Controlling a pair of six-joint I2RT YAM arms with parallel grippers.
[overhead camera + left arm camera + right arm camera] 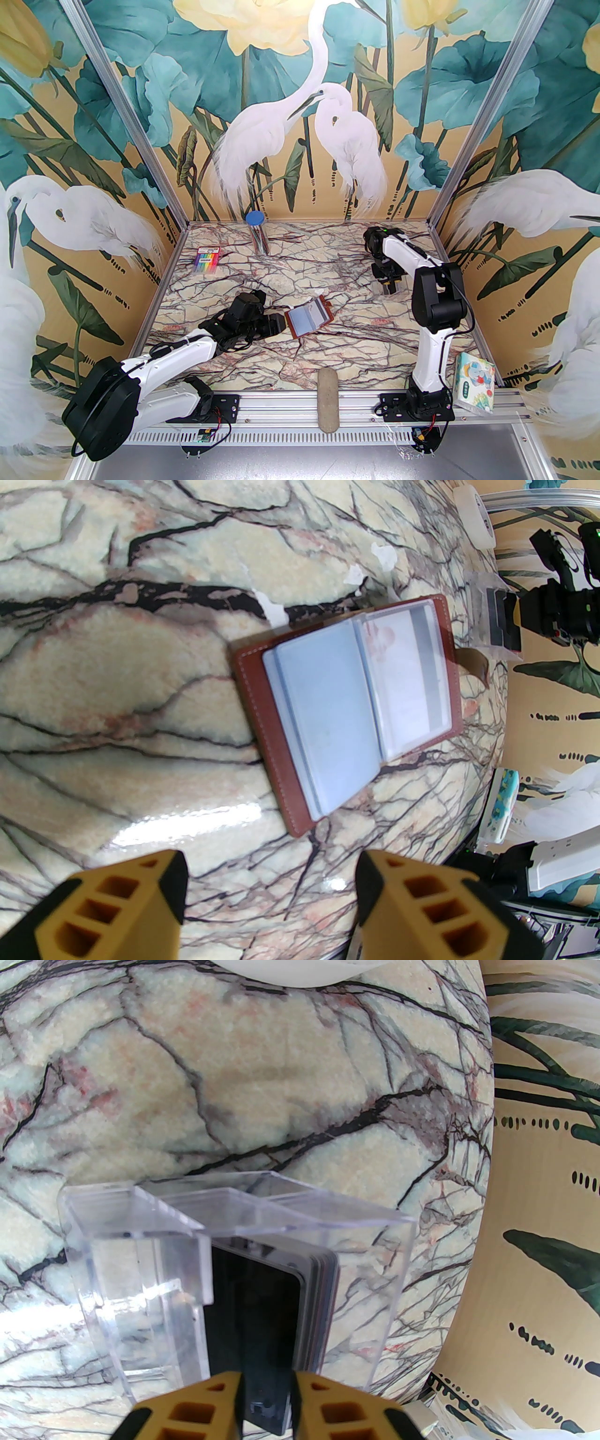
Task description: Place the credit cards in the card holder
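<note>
Plastic credit cards [255, 1316]: stiff, slick, pinch short edge; right gripper [267, 1384] nips stack in clear case [140, 1260]; left gripper [272, 869] wide, empty.

Marble-veined worktop [328, 267] boxed in by three walls [93, 154] painted with white egrets, teal lotus leaves and yellow blooms.

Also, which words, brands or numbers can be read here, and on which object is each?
No text can be read.
tissue pack: green label, too small to read.
pen pack: print too blurred.
card holder, credit cards: no writing visible.
</note>
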